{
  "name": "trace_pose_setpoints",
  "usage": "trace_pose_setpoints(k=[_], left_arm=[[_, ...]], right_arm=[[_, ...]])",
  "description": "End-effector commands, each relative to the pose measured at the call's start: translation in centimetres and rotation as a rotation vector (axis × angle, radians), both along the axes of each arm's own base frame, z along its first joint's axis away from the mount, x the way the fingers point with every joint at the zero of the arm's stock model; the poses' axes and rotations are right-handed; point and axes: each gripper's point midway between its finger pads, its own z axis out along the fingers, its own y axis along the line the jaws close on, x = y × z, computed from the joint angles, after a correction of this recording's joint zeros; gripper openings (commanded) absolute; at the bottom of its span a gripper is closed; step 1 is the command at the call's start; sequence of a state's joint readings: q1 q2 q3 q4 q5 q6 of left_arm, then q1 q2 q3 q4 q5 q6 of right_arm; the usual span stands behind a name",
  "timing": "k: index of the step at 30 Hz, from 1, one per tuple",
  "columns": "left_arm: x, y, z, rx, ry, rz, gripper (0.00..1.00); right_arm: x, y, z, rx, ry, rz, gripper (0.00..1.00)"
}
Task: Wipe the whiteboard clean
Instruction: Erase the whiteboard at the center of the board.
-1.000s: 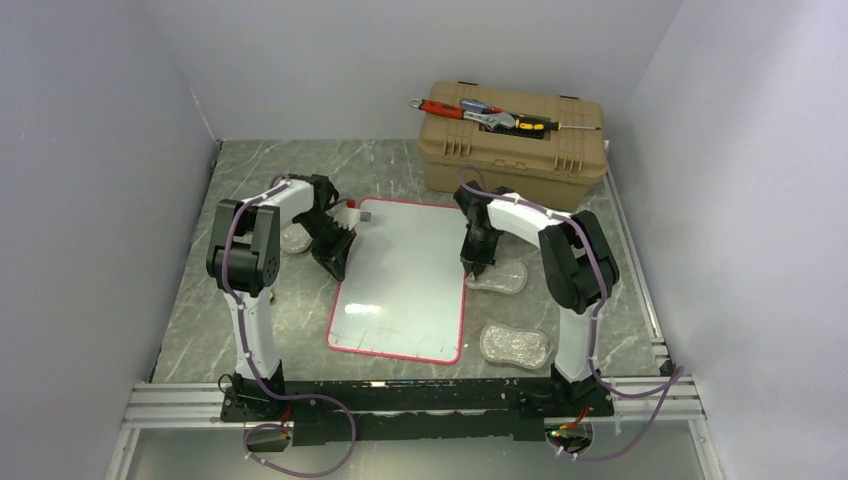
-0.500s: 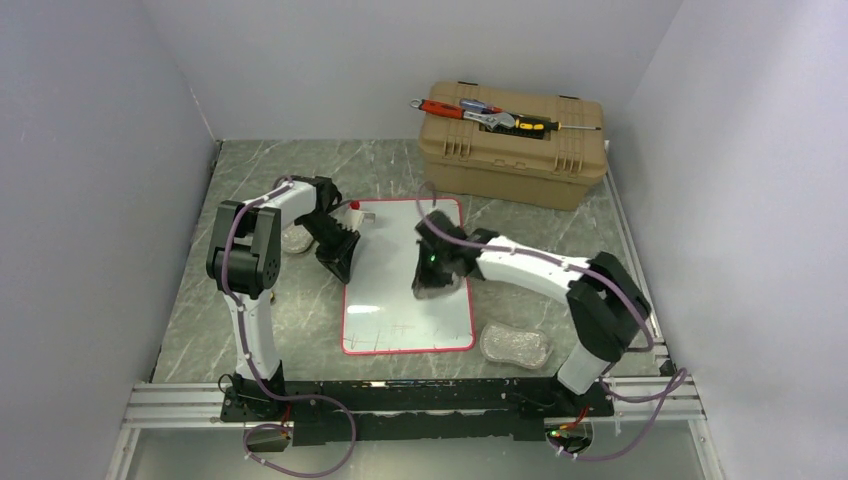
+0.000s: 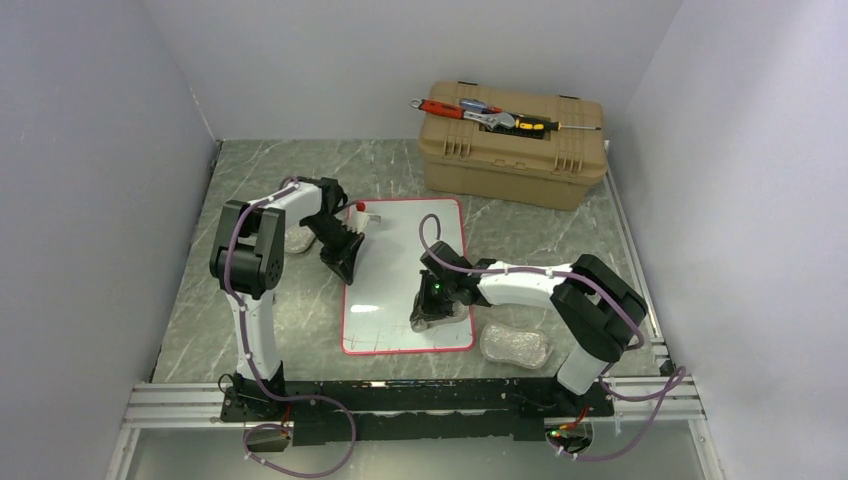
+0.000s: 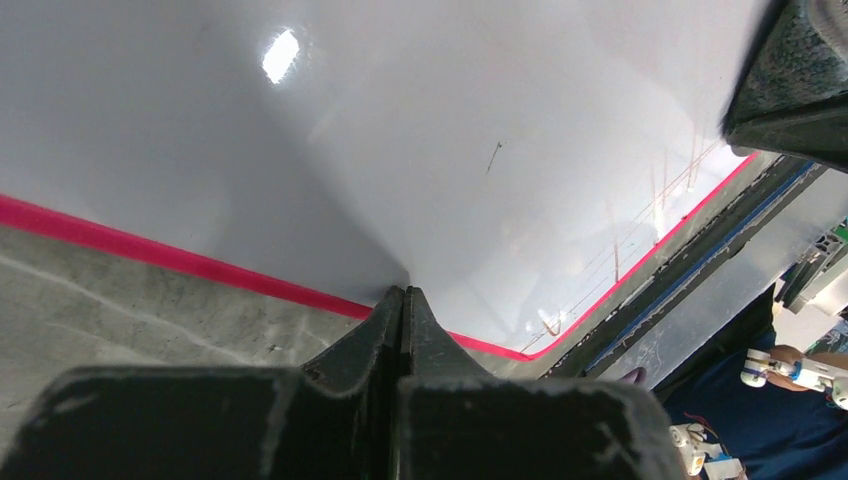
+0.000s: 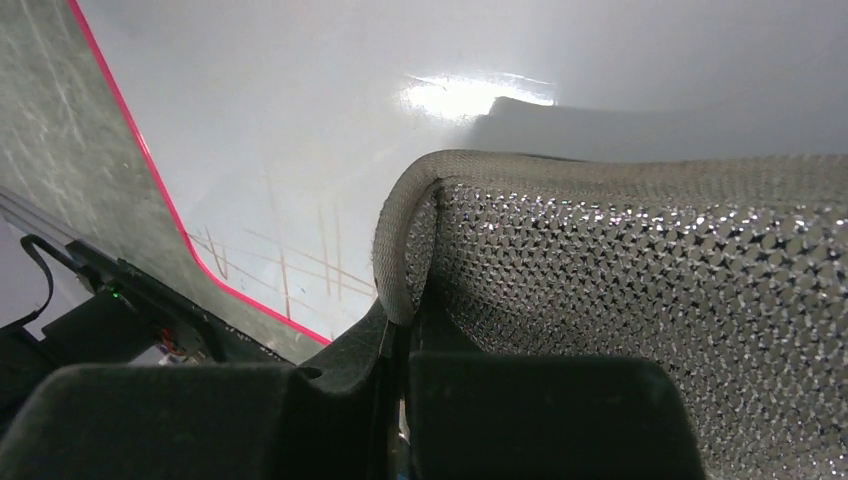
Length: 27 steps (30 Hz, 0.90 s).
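Note:
The whiteboard (image 3: 400,255) lies flat mid-table, glossy white with a red rim, with thin pen lines near its near edge (image 3: 385,338). My right gripper (image 3: 432,312) is shut on a grey mesh scrubbing pad (image 5: 650,270) and holds it on the board's near right part. In the right wrist view the gripper (image 5: 405,320) pinches the pad's edge, with scribbles (image 5: 300,260) beside it on the whiteboard (image 5: 300,110). My left gripper (image 3: 345,262) is shut and empty. Its tips (image 4: 403,296) rest at the board's left rim, on the whiteboard (image 4: 380,140).
A tan toolbox (image 3: 515,145) with hand tools on its lid stands at the back right. A second mesh pad (image 3: 515,344) lies right of the board, and another (image 3: 296,238) lies under the left arm.
The right gripper picked up a pad beside the board, carried it onto the board and drew it toward the near edge. The board turned square. The left gripper stayed at the left rim.

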<state>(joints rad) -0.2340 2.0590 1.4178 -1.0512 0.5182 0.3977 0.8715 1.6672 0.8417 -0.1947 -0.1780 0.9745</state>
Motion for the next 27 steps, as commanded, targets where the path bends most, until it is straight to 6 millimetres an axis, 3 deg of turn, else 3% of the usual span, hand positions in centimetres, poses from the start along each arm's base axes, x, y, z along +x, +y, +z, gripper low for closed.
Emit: trace_pose_setpoints(k=[1, 8, 14, 17, 20, 23, 27], left_arm=[[0.0, -0.3, -0.7, -0.008, -0.013, -0.014, 0.03], [-0.4, -0.4, -0.7, -0.02, -0.018, -0.015, 0.03], [-0.5, -0.5, -0.7, -0.03, -0.011, -0.018, 0.03], [-0.5, -0.4, -0.9, -0.023, -0.02, -0.02, 0.03], [-0.6, 0.1, -1.6, 0.005, -0.014, -0.026, 0.03], [-0.9, 0.4, -2.0, 0.02, -0.007, -0.027, 0.03], [-0.8, 0.5, -2.0, 0.029, -0.013, -0.023, 0.03]], right_arm=[[-2.0, -0.9, -2.7, -0.058, 0.07, 0.016, 0.0], [-0.3, 0.1, 0.5, 0.003, 0.02, 0.029, 0.0], [-1.0, -0.4, 4.2, 0.059, -0.005, 0.056, 0.0], [-2.5, -1.8, 5.4, 0.039, 0.007, 0.084, 0.0], [-4.2, -3.7, 4.5, 0.008, 0.041, 0.087, 0.0], [-6.0, -5.2, 1.9, -0.022, 0.106, 0.081, 0.0], [-7.3, -5.5, -0.9, -0.053, 0.148, 0.08, 0.0]])
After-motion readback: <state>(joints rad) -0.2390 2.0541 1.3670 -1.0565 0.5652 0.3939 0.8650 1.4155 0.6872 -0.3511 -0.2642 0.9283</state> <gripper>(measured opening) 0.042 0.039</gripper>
